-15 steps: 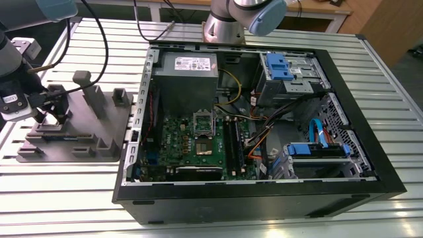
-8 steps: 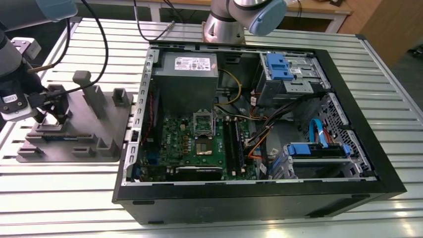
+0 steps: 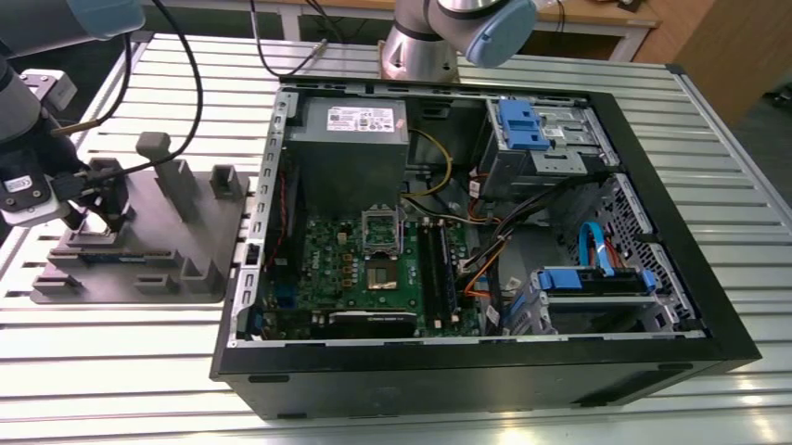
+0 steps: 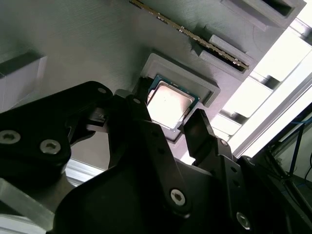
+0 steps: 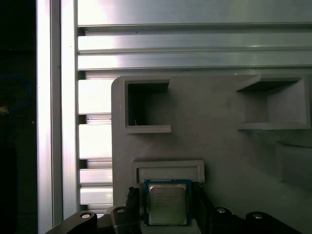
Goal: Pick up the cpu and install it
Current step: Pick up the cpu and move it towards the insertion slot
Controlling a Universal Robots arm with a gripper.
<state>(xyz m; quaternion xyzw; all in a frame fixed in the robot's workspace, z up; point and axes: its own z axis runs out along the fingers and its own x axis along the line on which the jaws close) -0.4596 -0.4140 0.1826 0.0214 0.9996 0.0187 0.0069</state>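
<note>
Arm: at the exterior view's left, with the gripper (image 3: 99,221) down over the grey fixture tray (image 3: 118,278).
Gripper: in both wrist views its black tips sit one at each of two opposite edges of the cpu (image 5: 167,202). It is still closing and not yet clamped on the chip.
Cpu: lies flat, silvery top up, seated in a shallow raised pocket of the tray and not lifted out. The second wrist view shows it the same way, between the black tips.
Tray: two open square recesses show beyond the cpu pocket in the first wrist view. In the second wrist view a slim circuit strip (image 4: 190,36) stands on edge in a slot near the pocket.
Computer case (image 3: 495,380): lies open on the slatted metal table (image 3: 124,371), beside the tray toward the exterior view's right.
Motherboard (image 3: 359,287): green, inside the case, with the dark socket (image 3: 380,269) about mid-board and well apart from the cpu.
</note>
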